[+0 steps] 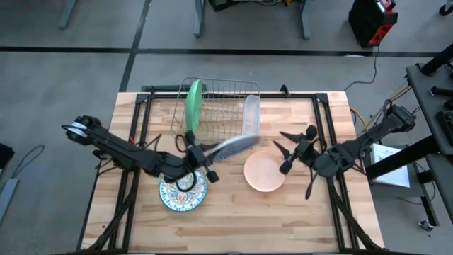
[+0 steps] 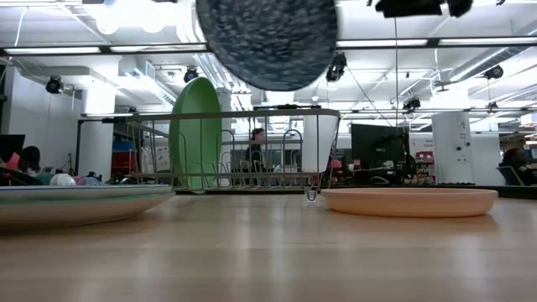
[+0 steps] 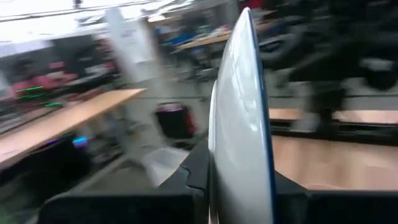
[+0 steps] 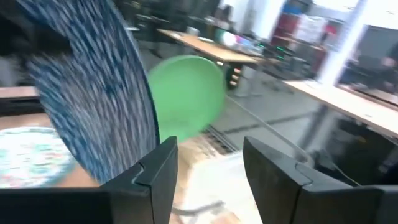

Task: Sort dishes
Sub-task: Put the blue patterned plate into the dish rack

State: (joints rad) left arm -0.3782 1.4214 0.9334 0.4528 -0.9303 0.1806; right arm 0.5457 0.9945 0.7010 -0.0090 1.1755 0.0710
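Observation:
My left gripper (image 1: 203, 164) is shut on a blue speckled plate (image 1: 235, 146), held up in the air in front of the silver wire rack (image 1: 225, 91). In the low view the plate (image 2: 267, 38) shows its round face high above the table. A green plate (image 1: 192, 106) stands on edge in the rack. A floral plate (image 1: 182, 193) and a peach-pink bowl (image 1: 264, 172) lie flat on the table. My right gripper (image 1: 287, 151) hovers open just right of the bowl, holding nothing. My left gripper pinches the blue speckled plate at its rim (image 3: 239, 180), one finger (image 3: 198, 167) on each face. The fingers come from the table's left, roughly level. The plate stands on edge, lifted clear of the table, its face toward the near edge.
A clear plastic tray (image 1: 251, 113) leans at the rack's right end. The floral plate lies directly under my left gripper. Bare wood stretches along the near edge (image 1: 233, 230) and at the far right of the table.

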